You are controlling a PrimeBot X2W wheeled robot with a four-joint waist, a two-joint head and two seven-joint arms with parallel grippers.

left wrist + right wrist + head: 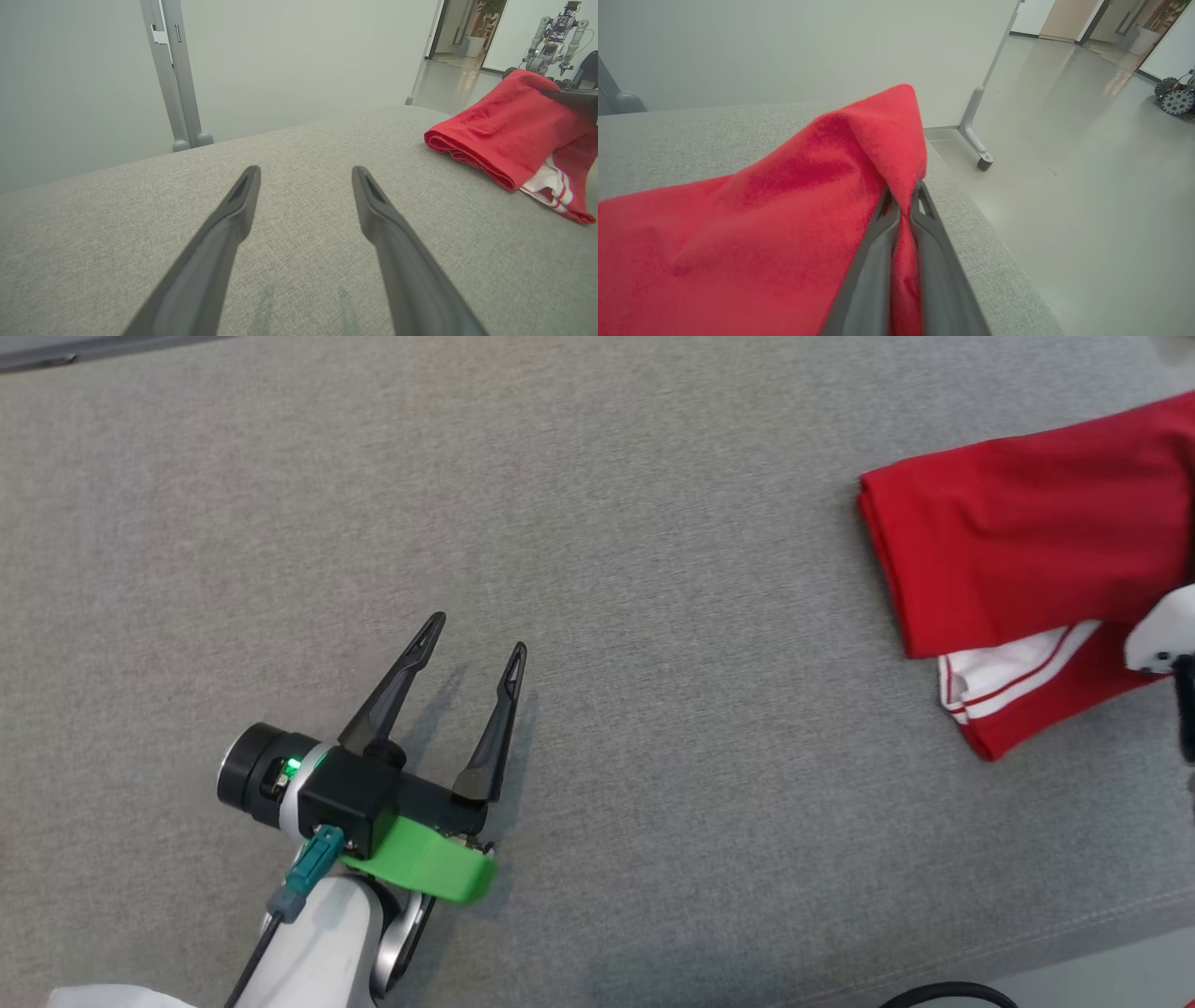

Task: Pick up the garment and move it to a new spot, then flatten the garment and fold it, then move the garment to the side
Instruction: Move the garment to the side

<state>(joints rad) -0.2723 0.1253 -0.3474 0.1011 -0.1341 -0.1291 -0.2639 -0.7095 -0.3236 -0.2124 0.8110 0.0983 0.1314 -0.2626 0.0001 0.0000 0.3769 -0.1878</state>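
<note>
Red folded garment (1018,551) on grey bench (653,569): corner pinched in closed right tool (903,191); left tool (478,633) spread wide, empty, well apart to its left.

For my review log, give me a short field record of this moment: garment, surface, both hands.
garment: red with white striped trim, folded in layers, at the right edge of the head view
surface: grey woven fabric
left hand: open, empty, over bare fabric, well apart from the garment
right hand: shut on a raised red fold of the garment
stage: fold looks done
</note>
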